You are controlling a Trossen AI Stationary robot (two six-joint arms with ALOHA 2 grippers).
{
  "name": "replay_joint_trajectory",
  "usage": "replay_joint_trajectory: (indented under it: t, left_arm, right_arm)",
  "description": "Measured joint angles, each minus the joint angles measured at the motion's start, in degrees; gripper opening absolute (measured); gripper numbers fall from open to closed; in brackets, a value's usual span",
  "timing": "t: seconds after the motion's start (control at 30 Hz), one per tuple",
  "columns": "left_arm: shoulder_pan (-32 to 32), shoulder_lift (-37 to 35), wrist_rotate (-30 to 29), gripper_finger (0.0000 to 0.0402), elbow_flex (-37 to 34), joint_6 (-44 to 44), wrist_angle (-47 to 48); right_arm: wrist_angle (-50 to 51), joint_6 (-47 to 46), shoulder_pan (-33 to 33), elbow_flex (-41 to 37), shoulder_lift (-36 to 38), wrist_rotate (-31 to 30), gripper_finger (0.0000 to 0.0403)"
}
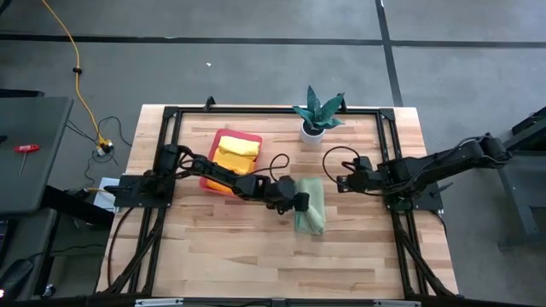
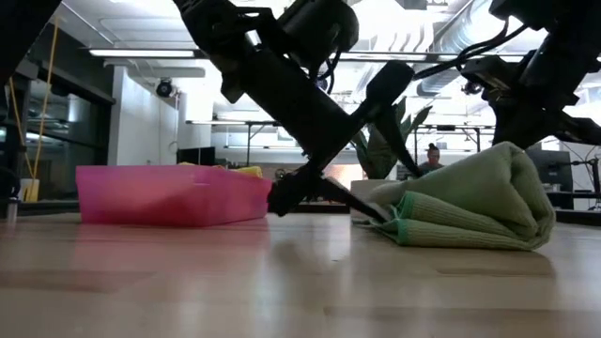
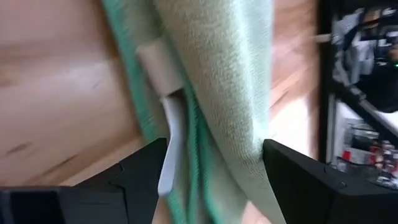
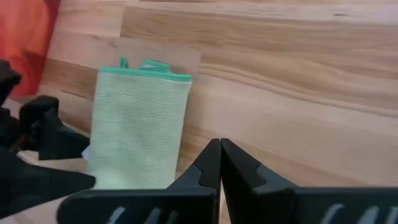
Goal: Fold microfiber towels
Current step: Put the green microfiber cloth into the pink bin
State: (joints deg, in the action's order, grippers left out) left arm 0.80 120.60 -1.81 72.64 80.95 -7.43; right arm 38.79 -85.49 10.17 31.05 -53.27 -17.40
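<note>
One pale green towel (image 1: 310, 215) lies folded into a narrow strip near the middle of the worktop (image 1: 256, 256), a little toward the right edge, its teal-stitched hem showing along one side. My left gripper (image 1: 300, 202) is down at that towel's left side, fingers (image 3: 298, 180) spread wide with a fold of the cloth between them; I cannot tell whether either finger presses it. My right gripper (image 1: 341, 181) hangs just beyond the towel's far right corner, apart from it, fingers (image 4: 239, 171) pressed together on nothing. A pink tray (image 1: 223, 136) sits toward the far left part of the worktop with yellow towels (image 1: 235, 154) inside. A potted plant (image 1: 317, 113) stands by the far edge.
</note>
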Motion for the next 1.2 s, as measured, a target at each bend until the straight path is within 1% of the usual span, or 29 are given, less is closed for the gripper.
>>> replay_joint_trajectory:
  t: [0.13, 0.27, 0.47, 0.63, 0.73, 0.8, 0.87, 0.93, 1.0, 1.1, 1.13, 1.17, 1.2]
  left_arm:
    - [0.6, 0.0, -1.0, 0.0252, 0.0, 1.5, 2.1]
    - [1.7, 0.0, -2.4, 0.0252, 0.0, 4.1, 2.6]
    - [2.7, 1.9, 3.0, 0.0252, 0.2, 4.5, 2.4]
    - [1.9, 2.7, 1.4, 0.0252, 0.2, 7.6, 2.0]
    - [1.8, 2.8, 0.9, 0.0251, 0.2, 7.7, 2.1]
    - [1.9, 2.8, 1.0, 0.0242, 0.2, 6.9, 2.2]
    - [2.0, 2.8, 1.0, 0.0222, 0.2, 6.4, 2.3]
    - [1.9, 2.9, 0.9, 0.0187, 0.1, 5.4, 2.1]
    - [1.9, 3.0, 0.6, 0.0137, 0.1, 4.4, 1.8]
    - [1.8, 3.0, 0.3, 0.0045, 0.1, 2.3, 1.5]
    - [1.8, 3.0, 0.2, 0.0024, 0.1, 1.6, 1.4]
    - [1.8, 3.0, 0.0, 0.0015, 0.1, 1.3, 1.4]
    - [1.8, 3.0, -0.1, 0.0016, 0.1, 1.1, 1.5]
  right_arm:
    - [-1.7, -1.5, 0.0, 0.0, -1.9, 0.0, 0.0]
    - [-6.3, -1.6, 0.0, 0.0, -4.9, 0.0, 0.0]
    - [-13.0, -1.5, 0.0, 0.0, -10.4, 1.5, 0.0]
    - [-18.9, -1.5, 0.0, 0.0, -14.1, 3.3, 0.0]
    - [-22.8, -1.5, 0.0, 0.0, -15.9, 4.3, 0.0]
    - [-24.7, -1.5, 0.0, 0.0, -16.8, 4.3, 0.0]
    - [-26.0, -1.5, 0.0, 0.0, -17.3, 4.0, 0.0]
    - [-26.2, -1.5, 0.0, 0.0, -17.3, 3.9, 0.0]
    - [-26.3, -1.5, 0.0, 0.0, -17.2, 3.6, 0.0]
    - [-26.3, -1.4, 0.0, 0.0, -17.1, 3.3, 0.0]
    - [-26.4, -1.5, 0.0, 0.0, -17.1, 3.3, 0.0]
    - [-26.4, -1.5, 0.0, 0.0, -17.1, 3.3, 0.0]
    - [-26.6, -1.5, 0.0, 0.0, -17.1, 3.3, 0.0]
